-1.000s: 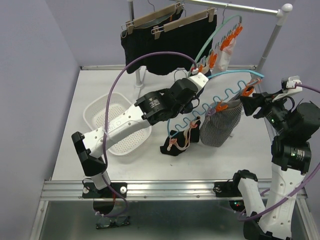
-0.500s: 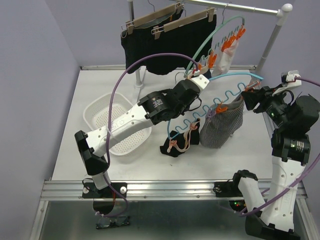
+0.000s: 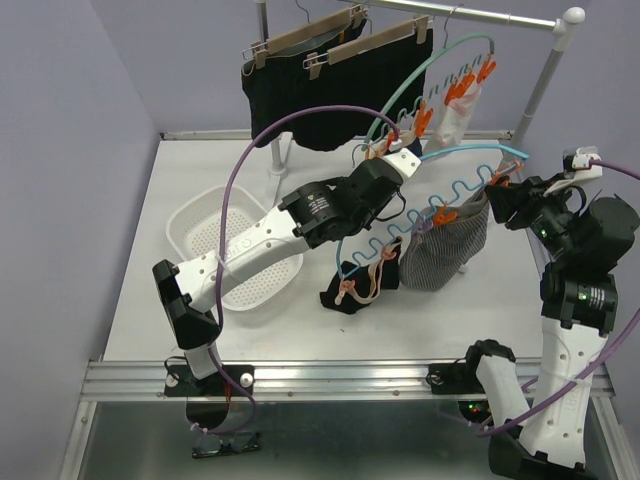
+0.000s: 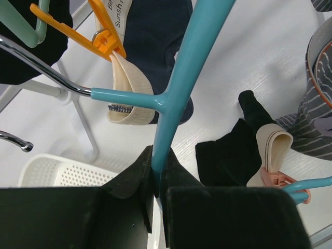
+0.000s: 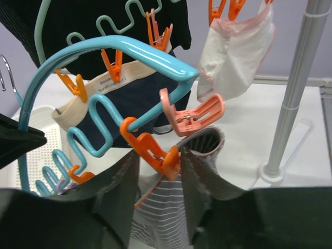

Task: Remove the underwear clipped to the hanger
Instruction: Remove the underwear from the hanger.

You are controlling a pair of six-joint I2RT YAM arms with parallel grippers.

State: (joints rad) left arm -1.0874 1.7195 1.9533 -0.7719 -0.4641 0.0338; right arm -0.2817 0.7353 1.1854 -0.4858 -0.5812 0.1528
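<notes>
My left gripper [image 3: 398,160] [image 4: 155,155] is shut on the stem of the blue clip hanger [image 3: 470,150] [image 4: 179,67] and holds it above the table. The grey-striped underwear [image 3: 445,245] [image 5: 166,207] hangs from the hanger by orange clips [image 5: 155,148] and a purple clip [image 5: 194,116]. My right gripper [image 3: 503,195] [image 5: 161,153] has its fingers closed against one orange clip at the waistband. A navy piece [image 4: 155,26] [image 5: 129,104] is clipped further along. A black piece [image 3: 350,285] [image 4: 228,155] sags onto the table. Two black shorts [image 3: 330,80] hang on wooden hangers.
A white-pink piece [image 3: 450,115] [image 5: 233,52] hangs from a mint hanger [image 3: 440,55] on the rack rail. The rack's pole [image 3: 540,85] [image 5: 301,78] stands at the right rear. A white basket [image 3: 200,215] [image 4: 52,166] sits on the table at the left.
The left arm has held the blue hanger in place. The right gripper has stayed by the hanger's end, at the orange clip.
</notes>
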